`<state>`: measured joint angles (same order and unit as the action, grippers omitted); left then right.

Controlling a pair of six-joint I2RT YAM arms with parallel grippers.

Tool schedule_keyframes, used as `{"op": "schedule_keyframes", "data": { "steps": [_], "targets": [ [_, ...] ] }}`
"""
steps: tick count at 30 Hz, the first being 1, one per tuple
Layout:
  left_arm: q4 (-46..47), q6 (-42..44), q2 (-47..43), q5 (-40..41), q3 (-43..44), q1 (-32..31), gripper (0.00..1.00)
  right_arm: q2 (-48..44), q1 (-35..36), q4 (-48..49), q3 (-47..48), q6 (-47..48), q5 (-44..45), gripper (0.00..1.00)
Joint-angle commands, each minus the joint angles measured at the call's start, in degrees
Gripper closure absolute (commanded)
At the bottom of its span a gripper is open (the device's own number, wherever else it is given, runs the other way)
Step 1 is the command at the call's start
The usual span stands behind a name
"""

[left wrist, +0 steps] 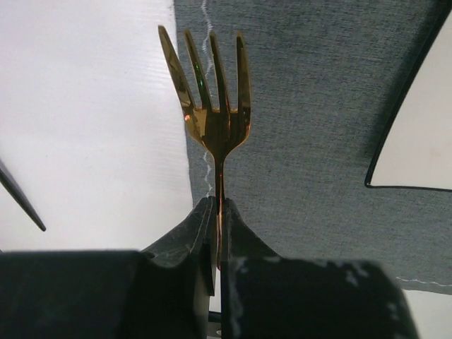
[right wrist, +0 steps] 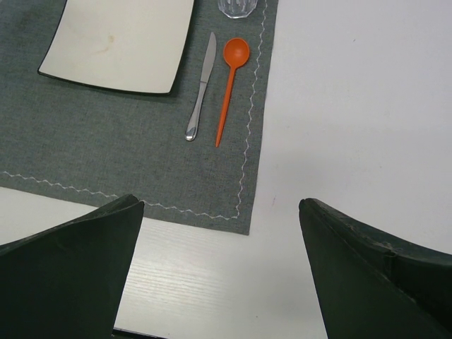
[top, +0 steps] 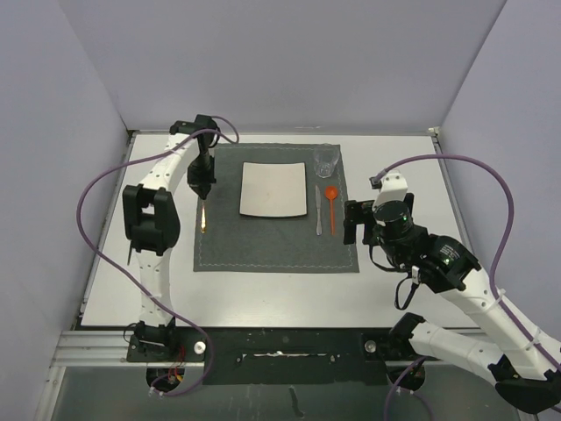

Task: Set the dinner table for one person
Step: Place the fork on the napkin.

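The table [top: 263, 294] is carrying the whole setting, and the grey placemat [top: 263, 241] is lying at its centre, with bare tabletop showing on all four sides of the placemat. The white square plate [top: 273, 189] is sitting on the placemat's far central area. The clear glass [top: 326, 160] is standing upright at the placemat's far right corner. The knife [top: 318, 210] and the orange spoon [top: 331, 203] are lying side by side along the placemat's right edge, just right of the plate, knife nearer the plate, and the spoon's bowl is pointing toward the glass. The left gripper [top: 201, 186] is hanging over the placemat's left edge with its jaws closed narrow on the handle of the gold fork [top: 203, 215]. In the left wrist view, the fork [left wrist: 215, 106] is projecting from between the fingers [left wrist: 201, 233] with its tines crossing the placemat's [left wrist: 304, 127] stitched left border, part over cloth and part over white table [left wrist: 85, 141]. Whether the fork is touching the cloth cannot be determined. The right gripper [top: 358, 222] is hovering just beyond the placemat's right edge, jaws spread wide and holding nothing. In the right wrist view, its fingers [right wrist: 78, 268] are framing the placemat's [right wrist: 106, 141] near right corner.
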<state>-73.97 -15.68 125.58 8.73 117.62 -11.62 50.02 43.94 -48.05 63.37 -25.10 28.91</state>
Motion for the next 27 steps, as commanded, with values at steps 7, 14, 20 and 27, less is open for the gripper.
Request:
{"op": "schedule_keyframes", "data": {
  "steps": [7,14,20,27],
  "targets": [
    [-2.5,-2.3,6.1,-0.3,7.8,-4.5,1.0,-1.6,0.3,1.3,0.8,-0.4,1.8,0.02],
    [-3.5,-3.0,8.7,-0.5,10.7,-6.1,1.0,-2.0,0.3,1.0,0.7,-0.3,2.0,0.02],
    [-3.5,-3.5,10.0,-0.9,11.4,-7.1,1.0,-2.2,0.3,0.7,0.7,-0.3,2.0,0.02],
    [-3.8,-3.7,12.2,-1.1,13.6,-8.2,1.0,-2.1,0.3,1.2,0.3,-0.1,1.9,0.02]
  ]
}}
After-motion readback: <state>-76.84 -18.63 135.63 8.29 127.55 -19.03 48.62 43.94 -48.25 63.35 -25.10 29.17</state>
